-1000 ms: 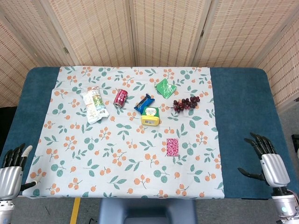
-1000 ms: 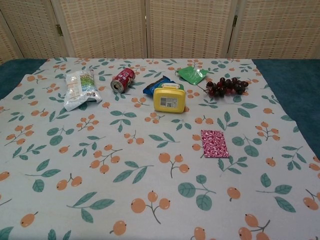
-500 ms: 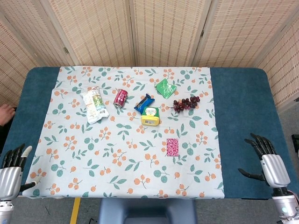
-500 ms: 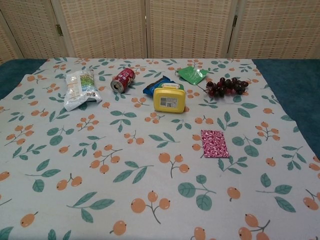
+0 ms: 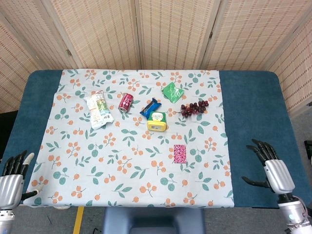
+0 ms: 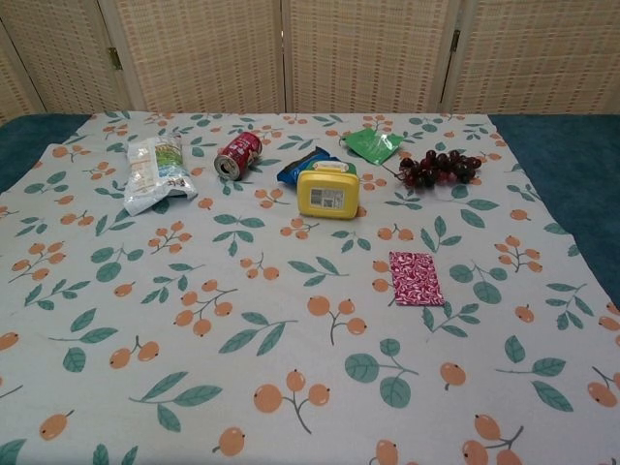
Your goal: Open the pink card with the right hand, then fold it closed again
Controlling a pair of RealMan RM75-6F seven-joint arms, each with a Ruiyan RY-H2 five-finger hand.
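Observation:
The pink card (image 5: 180,153) lies closed and flat on the floral cloth, right of centre; the chest view shows the same pink card (image 6: 416,278) with a red-and-white pattern. My right hand (image 5: 272,170) hovers over the blue table edge at the front right, fingers spread, holding nothing, well to the right of the card. At the front left corner my left hand (image 5: 11,178) is also spread and empty. Neither hand shows in the chest view.
Behind the card stand a yellow box (image 5: 157,121), a blue packet (image 5: 150,107), a red can (image 5: 126,102), a white snack bag (image 5: 99,109), a green pouch (image 5: 172,91) and dark grapes (image 5: 194,107). Woven screens close off the back.
My right hand has shifted slightly left and forward, toward the cloth. The left hand and the card have not moved.

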